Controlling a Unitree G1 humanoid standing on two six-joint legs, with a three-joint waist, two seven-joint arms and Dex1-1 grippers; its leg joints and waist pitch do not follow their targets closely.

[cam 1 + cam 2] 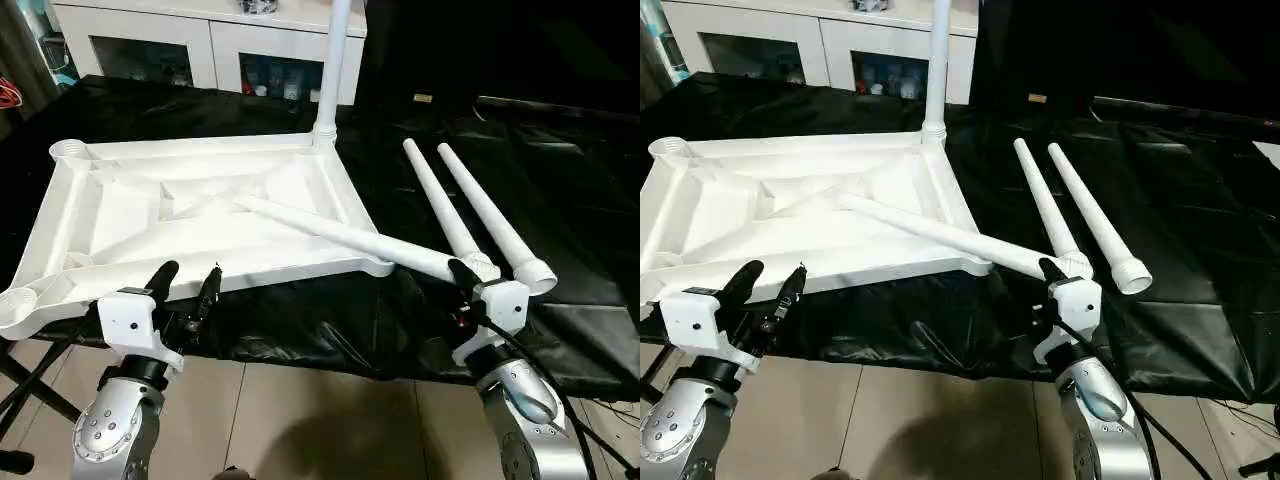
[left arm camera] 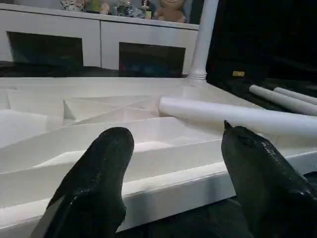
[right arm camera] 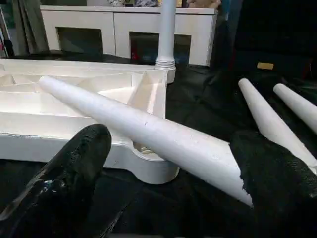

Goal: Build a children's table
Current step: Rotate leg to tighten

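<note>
**Table upside down, one leg in**

The tabletop (image 1: 190, 215) lies upside down on a black sheet (image 1: 560, 220), ribs facing up. One leg (image 1: 335, 60) stands straight up in the far right corner socket. A second leg (image 1: 350, 238) lies slanted across the tabletop, and its thick end sticks out past the near right corner. Two more legs (image 1: 440, 205) (image 1: 490, 215) lie side by side on the sheet, to the right of the tabletop.

The left gripper (image 1: 185, 285) is just at the near edge of the tabletop. Its fingers (image 2: 96, 178) are apart and hold nothing. The right gripper (image 3: 168, 168) is at the thick end of the slanted leg. Its fingers (image 3: 74, 168) are wide apart, one on each side of that leg, not squeezing it.

Behind the sheet is a white cabinet (image 1: 200, 45) with glass doors. No words can be read anywhere.
</note>
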